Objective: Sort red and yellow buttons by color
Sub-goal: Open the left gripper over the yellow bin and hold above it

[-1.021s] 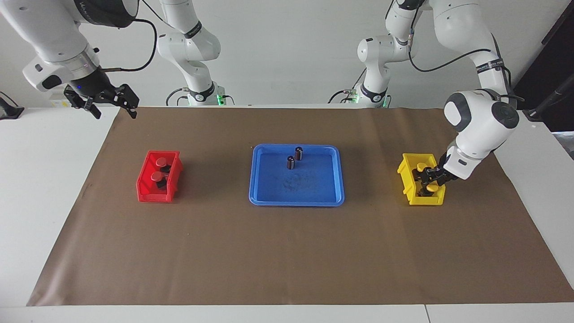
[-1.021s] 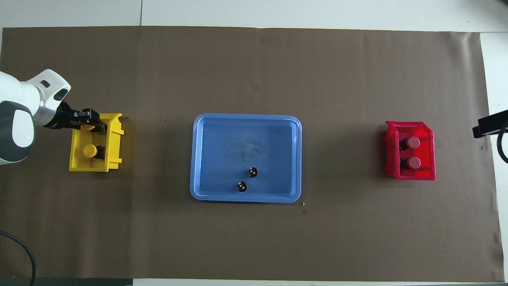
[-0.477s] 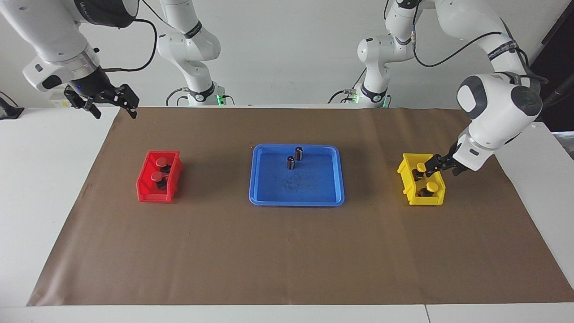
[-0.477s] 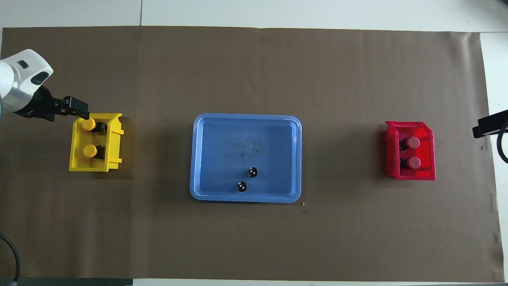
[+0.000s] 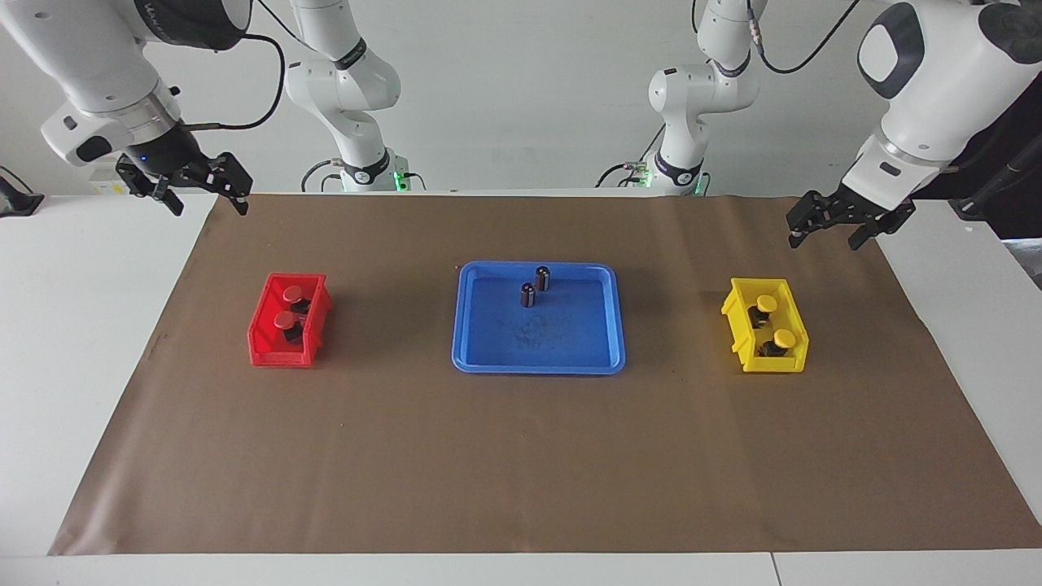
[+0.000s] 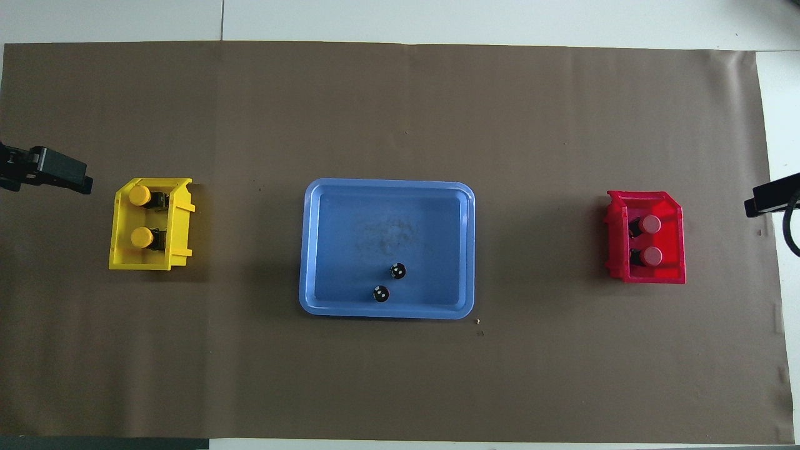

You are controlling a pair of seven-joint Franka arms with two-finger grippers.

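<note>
Sort looks complete: red buttons in red bin, yellow buttons in yellow bin. Left gripper and right gripper both spread, empty (raised over the table's ends). Next: park arms, I judge.

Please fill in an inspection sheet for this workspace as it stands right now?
Surface: brown mat over a white table.
Job's things: two red buttons in the red bin; two yellow buttons in the yellow bin.
Clutter: blue tray mid-mat holding two dark capless cylinders.
Grippers: left pincer open, empty, raised over the mat's corner near the yellow bin; right pincer open, empty, raised at the mat's corner near the red bin.
Cables: black cables along both arms.
Surroundings: white wall; dark equipment at the left arm's end.
</note>
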